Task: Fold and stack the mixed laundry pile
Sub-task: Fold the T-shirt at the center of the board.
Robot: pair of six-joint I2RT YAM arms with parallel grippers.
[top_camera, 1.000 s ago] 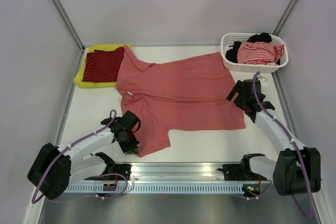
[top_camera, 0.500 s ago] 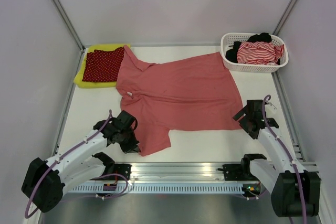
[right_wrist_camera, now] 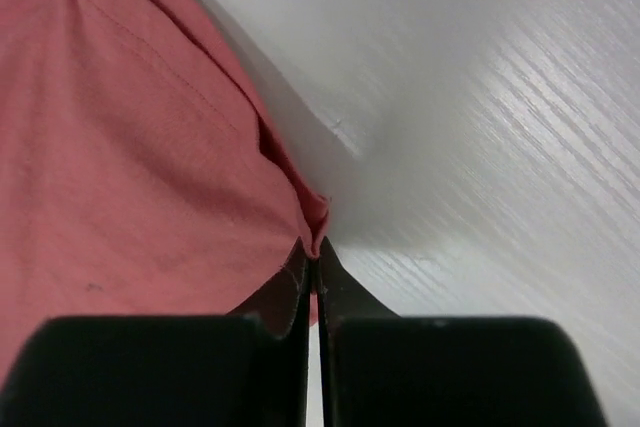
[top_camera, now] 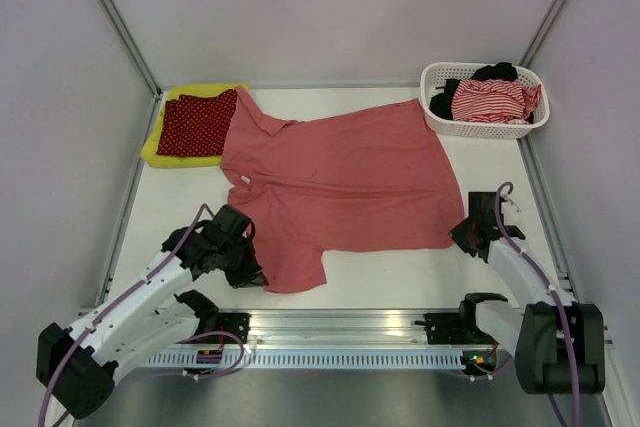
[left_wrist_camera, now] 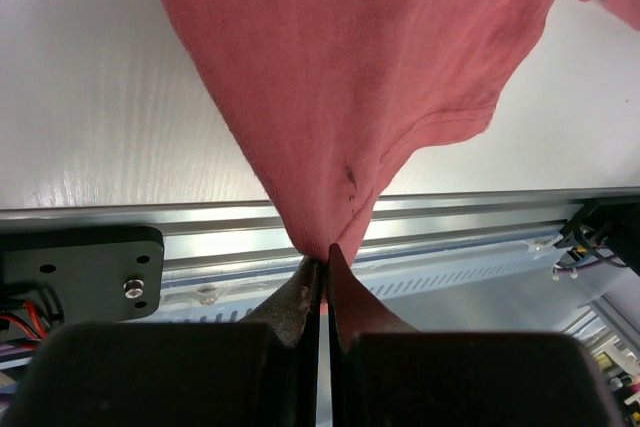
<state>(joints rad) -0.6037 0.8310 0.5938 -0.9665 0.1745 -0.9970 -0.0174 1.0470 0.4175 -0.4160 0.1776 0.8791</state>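
A salmon-pink polo shirt (top_camera: 340, 177) lies spread flat across the middle of the table. My left gripper (top_camera: 250, 275) is shut on its near sleeve (left_wrist_camera: 330, 137), with the cloth pinched at the fingertips. At the shirt's near right hem corner (right_wrist_camera: 318, 215) my right gripper (top_camera: 466, 239) is shut on the fabric edge. A dark red white-dotted cloth (top_camera: 198, 123) lies folded on a yellow-green garment (top_camera: 160, 145) at the back left. A red-white striped piece (top_camera: 488, 100) and a black piece (top_camera: 495, 72) sit in the basket.
The white perforated basket (top_camera: 432, 115) stands at the back right corner. A metal rail (top_camera: 340, 325) with the arm bases runs along the near edge. Grey walls close in the left, back and right sides.
My right gripper moved toward me along the shirt's right edge to its near corner and closed on it. The left arm rose, still holding the sleeve.
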